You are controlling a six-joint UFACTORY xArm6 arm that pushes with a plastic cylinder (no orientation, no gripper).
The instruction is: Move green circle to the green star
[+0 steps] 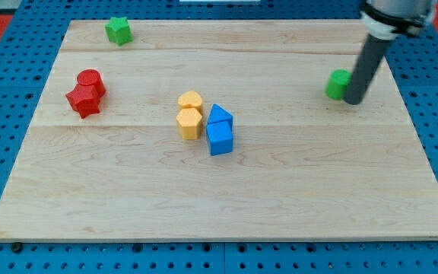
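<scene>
Green circle point(338, 84) at the desk point(295, 198) right side, touching my tip point(353, 100) on its right; no grasping end effector, only a rod. Green star point(118, 30) well apart at top left. Task barely begun: whole leftward push remaining, passing above the yellow point(190, 116) and blue point(220, 130) blocks

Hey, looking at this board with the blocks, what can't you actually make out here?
- Green circle: its right side is hidden behind the rod, so contact with my tip is unclear.
- Arm above the rod: cut off by the view's top edge.
- Blue blocks and yellow blocks: huddled in pairs, exact shapes uncertain.
</scene>
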